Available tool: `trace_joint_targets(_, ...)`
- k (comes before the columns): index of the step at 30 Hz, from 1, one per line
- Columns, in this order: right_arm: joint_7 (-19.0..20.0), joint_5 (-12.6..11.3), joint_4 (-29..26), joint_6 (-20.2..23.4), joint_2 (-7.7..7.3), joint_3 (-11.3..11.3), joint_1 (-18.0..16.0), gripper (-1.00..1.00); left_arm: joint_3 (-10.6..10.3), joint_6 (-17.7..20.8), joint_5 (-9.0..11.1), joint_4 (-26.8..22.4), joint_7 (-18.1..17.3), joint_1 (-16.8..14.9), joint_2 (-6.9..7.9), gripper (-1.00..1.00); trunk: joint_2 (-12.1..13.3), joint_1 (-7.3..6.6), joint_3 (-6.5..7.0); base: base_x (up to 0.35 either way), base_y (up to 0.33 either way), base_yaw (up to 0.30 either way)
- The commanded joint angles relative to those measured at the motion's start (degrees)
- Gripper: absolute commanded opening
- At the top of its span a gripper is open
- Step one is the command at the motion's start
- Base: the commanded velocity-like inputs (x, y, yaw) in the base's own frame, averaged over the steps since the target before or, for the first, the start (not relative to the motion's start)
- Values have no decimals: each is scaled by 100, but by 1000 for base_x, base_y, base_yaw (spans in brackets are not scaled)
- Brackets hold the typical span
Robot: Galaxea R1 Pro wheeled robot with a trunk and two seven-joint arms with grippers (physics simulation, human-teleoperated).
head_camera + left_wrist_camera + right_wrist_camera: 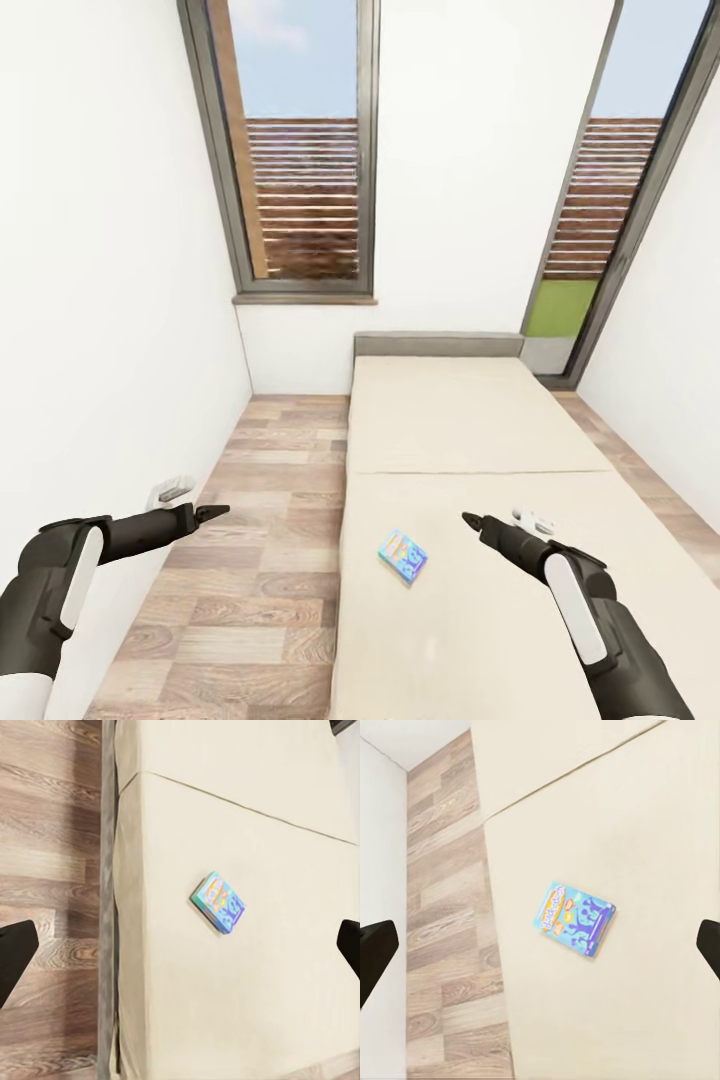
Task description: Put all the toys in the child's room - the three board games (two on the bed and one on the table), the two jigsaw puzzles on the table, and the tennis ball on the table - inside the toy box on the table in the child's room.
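A small blue board game box (403, 556) with a colourful cover lies flat on the cream bed (480, 420), near its left edge. The left wrist view shows the box (219, 902) on the mattress, and the right wrist view shows it (575, 919) as well. My left gripper (212, 514) hovers open over the wooden floor, left of the bed and apart from the box. Over the mattress my right gripper (468, 519) hangs open, a little right of the box and above it. Both hold nothing.
The bed runs away from me to a grey headboard (438, 344) at the far wall. A strip of wood floor (270, 520) lies between the bed and the white left wall (110, 300). A tall window stands behind, with another at the right.
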Motion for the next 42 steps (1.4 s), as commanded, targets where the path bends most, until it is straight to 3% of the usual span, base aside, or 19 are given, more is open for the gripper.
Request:
trace_joint_targets(1, 1, -16, -2, 28, 1, -7, -4, 100, 5, 44, 39, 0, 8, -6, 0, 100, -13, 3, -22, 0, 0, 67)
trace_joint_targets(19, -1, -15, 45, -5, 2, -15, -3, 100, -5, 21, -7, -1, 11, 0, 1, 100, -13, 3, -192, 0, 0, 59)
trace_joint_targets(42, -1, -16, -2, -34, 2, -5, 23, 100, -11, 1, -13, -1, 16, 1, -7, 100, -13, 3, -317, 0, 0, -61)
